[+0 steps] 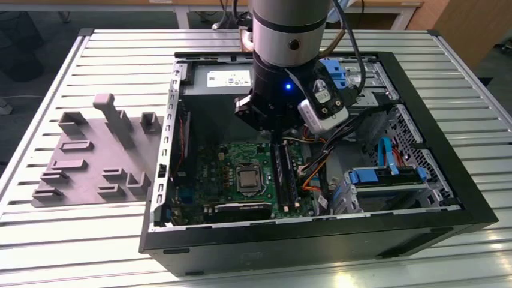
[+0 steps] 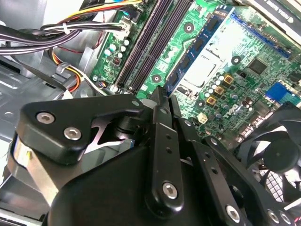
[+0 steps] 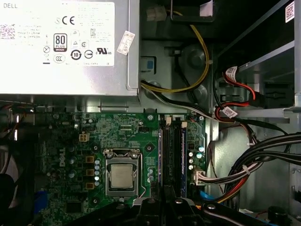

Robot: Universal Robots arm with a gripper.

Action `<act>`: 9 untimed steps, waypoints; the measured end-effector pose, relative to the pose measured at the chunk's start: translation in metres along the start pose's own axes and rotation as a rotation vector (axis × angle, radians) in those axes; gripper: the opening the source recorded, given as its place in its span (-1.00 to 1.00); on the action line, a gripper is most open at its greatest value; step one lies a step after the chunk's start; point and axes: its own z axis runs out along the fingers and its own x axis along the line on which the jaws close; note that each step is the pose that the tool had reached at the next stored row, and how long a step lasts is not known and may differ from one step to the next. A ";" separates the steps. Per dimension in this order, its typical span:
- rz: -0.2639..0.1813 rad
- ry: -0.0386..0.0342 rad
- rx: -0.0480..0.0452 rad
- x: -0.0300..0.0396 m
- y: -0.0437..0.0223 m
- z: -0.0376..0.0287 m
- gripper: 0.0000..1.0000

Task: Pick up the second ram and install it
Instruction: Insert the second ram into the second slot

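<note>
A thin blue-green strip (image 3: 183, 155) stands edge-on among the slots (image 3: 170, 155) in the first wrist view, on the side toward the cables (image 3: 244, 165). I judge it to be a ram stick sitting in a slot. Whether it is the second one, and whether it is fully seated, I cannot tell. The tray (image 1: 96, 162) outside the case (image 1: 320, 231) shows no stick that I can make out.

A ram stick should be light and stiff, but it is thin and brittle. It will tolerate a push straight down its long top edge and not much bending or twisting. The flat faces carry small chips, so the safest hold is across the board near its middle. That keeps clear of the contact edge and keeps the stick upright and in line with the slot. Bare board is smooth, so a light grip could let it slip or tilt.

The gripper (image 3: 164, 202) hangs directly over the slots, close above the motherboard (image 3: 117, 132). In the second wrist view its tip (image 2: 159, 96) points at the near end of the slots (image 2: 155, 42). It is nearly closed and most likely grasping something.

In the exterior view the arm (image 1: 288, 36) reaches down into the open case.
</note>
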 end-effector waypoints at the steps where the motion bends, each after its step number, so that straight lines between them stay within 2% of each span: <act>1: 0.000 0.0003 -0.0001 -0.0013 0.0000 0.0004 -0.72; 5: 0.000 0.0026 0.0000 -0.0072 0.0000 0.0042 -0.72; 9: 0.000 0.0026 -0.0001 -0.0077 -0.0001 0.0115 -0.72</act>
